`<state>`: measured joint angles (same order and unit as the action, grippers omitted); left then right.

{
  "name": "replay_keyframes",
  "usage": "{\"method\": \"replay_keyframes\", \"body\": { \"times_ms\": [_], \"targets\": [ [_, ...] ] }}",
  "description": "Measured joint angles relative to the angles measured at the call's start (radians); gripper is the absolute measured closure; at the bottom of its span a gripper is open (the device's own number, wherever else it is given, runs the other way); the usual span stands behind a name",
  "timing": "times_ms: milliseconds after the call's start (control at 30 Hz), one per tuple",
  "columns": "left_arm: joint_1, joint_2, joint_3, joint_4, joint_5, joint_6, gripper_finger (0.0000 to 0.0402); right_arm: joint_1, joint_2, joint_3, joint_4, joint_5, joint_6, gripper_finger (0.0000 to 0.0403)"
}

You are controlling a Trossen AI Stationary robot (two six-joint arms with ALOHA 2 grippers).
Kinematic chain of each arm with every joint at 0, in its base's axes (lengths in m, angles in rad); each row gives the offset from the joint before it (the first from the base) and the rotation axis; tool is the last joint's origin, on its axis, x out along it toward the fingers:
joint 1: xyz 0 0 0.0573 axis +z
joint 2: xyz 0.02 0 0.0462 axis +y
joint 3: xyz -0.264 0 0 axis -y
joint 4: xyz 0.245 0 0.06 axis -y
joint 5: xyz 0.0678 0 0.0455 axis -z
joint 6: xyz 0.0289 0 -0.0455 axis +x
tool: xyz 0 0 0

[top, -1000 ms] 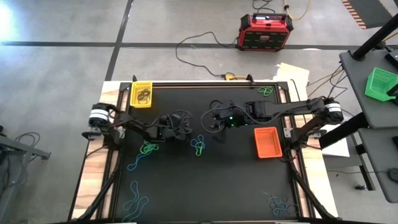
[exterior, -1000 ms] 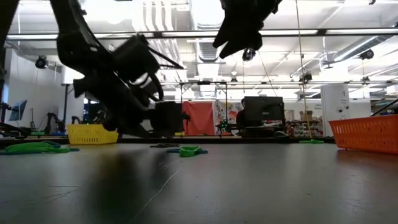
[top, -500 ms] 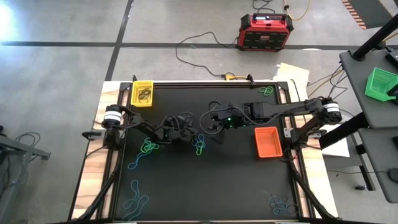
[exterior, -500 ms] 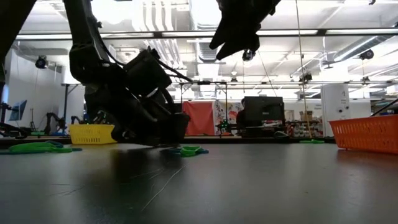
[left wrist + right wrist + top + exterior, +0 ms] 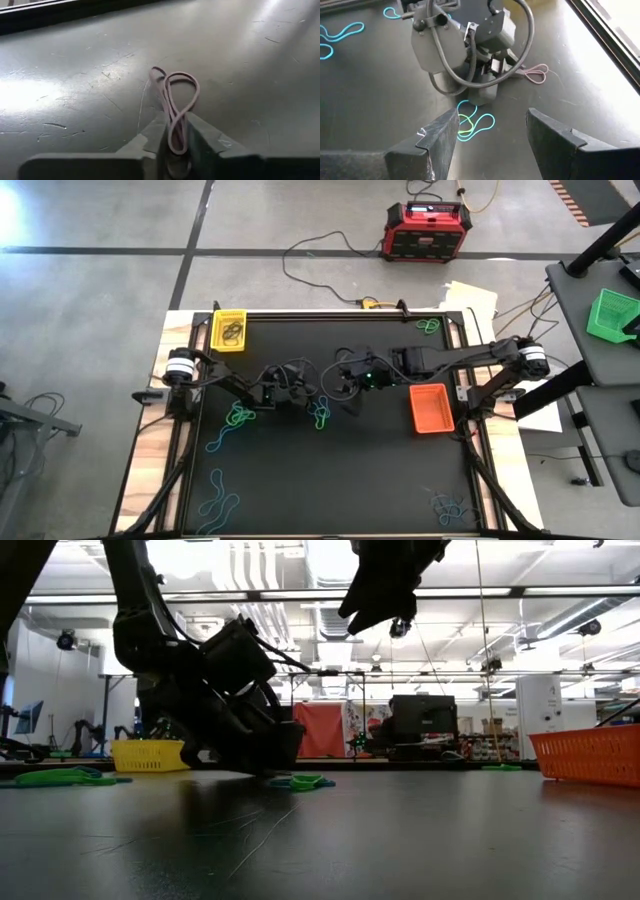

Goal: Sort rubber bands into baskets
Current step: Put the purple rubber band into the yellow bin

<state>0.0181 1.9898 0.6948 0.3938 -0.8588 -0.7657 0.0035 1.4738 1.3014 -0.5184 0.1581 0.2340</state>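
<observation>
The dark purple rubber band (image 5: 176,107) lies flat on the tabletop (image 5: 340,470) near the middle of the high view, twisted into a narrow figure of eight, and my left claw (image 5: 174,142) has its two fingers pinched on the band's near end, as the left wrist view shows. I judge it feather-light, limp and stretchy: it will droop and swing when lifted and could snap out of a shallow pinch, so a hold across both strands where they run side by side looks safest. Just right of it in the high view sits a teal and green tangle of bands (image 5: 320,413), which I would keep clear of. My right claw (image 5: 490,132) hovers above that tangle with its fingers spread apart, holding nothing. The yellow basket (image 5: 229,330) sits at the upper left of the tabletop, the orange basket (image 5: 431,409) toward the right.
</observation>
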Motion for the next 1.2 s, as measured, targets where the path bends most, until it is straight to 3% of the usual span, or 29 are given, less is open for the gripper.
{"method": "replay_keyframes", "body": {
  "times_ms": [133, 367, 667, 867, 1000, 1200],
  "targets": [
    [0.0, -0.032, -0.002, -0.011, 0.016, 0.027, 0.0395, 0.006, 0.0, 0.0, 0.0, 0.0, -0.008, 0.0181],
    [0.0, -0.157, -0.009, -0.114, 0.046, 0.085, 0.0401, 0.025, 0.0, 0.0, -0.001, 0.0, -0.01, 0.0181],
    [0.001, -0.435, -0.148, -0.157, 0.044, 0.084, 0.0402, 0.06, 0.0, 0.0, -0.028, 0.0, -0.01, 0.0181],
    [0.025, -0.645, -0.232, -0.189, 0.127, 0.095, 0.0401, 0.071, 0.0, 0.0, -0.046, 0.0, -0.018, 0.0181],
    [0.073, -0.773, -0.236, -0.3, 0.178, 0.104, 0.0401, 0.073, 0.0, -0.001, -0.057, 0.0, -0.026, 0.0181],
    [0.206, -0.915, -0.155, -0.622, 0.251, 0.124, 0.0401, 0.073, 0.0, -0.001, -0.076, -0.001, -0.028, 0.0182]
  ]
}}
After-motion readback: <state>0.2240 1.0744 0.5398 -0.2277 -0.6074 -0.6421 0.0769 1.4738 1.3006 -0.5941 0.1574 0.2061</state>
